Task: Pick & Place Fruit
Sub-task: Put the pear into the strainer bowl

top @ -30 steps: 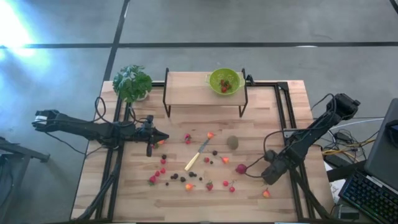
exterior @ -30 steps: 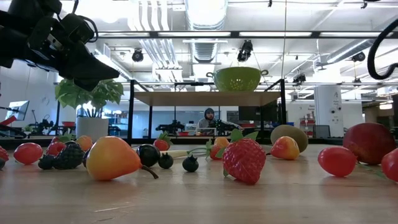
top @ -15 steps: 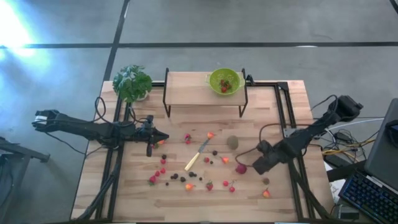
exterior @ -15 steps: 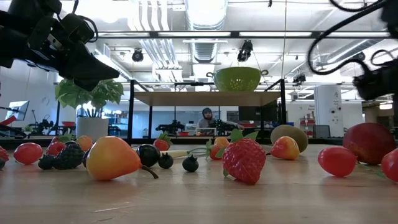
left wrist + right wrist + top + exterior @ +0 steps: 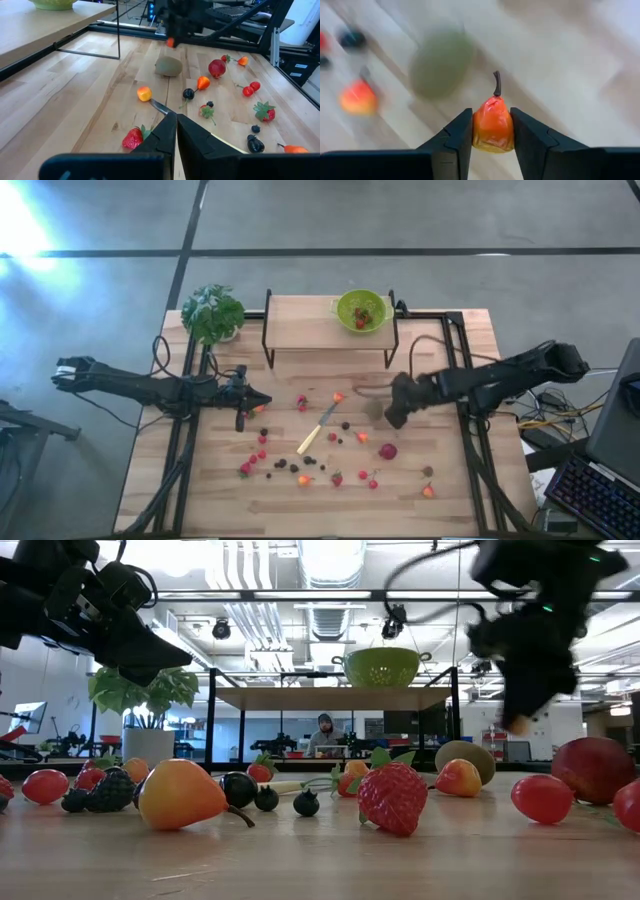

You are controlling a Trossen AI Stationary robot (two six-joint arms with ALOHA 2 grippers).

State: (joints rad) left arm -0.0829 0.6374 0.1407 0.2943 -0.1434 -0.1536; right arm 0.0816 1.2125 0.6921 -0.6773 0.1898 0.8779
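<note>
The right claw (image 5: 492, 131) gripped a small orange pear (image 5: 493, 125) in the air, just above the kiwi (image 5: 374, 409) on the tabletop (image 5: 470, 510). The left claw (image 5: 262, 406), fingers pressed together and empty, hung well apart from the kiwi, beyond the knife (image 5: 318, 429). Other fruit pieces (image 5: 300, 470) lay scattered near the kiwi.

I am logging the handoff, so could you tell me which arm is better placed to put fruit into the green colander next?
The right gripper: it already holds an orange pear above the kiwi, near the shelf with the green colander.

Fruit (image 5: 333, 437) lies scattered on the table (image 5: 450, 500) before the shelf (image 5: 300, 323).
</note>
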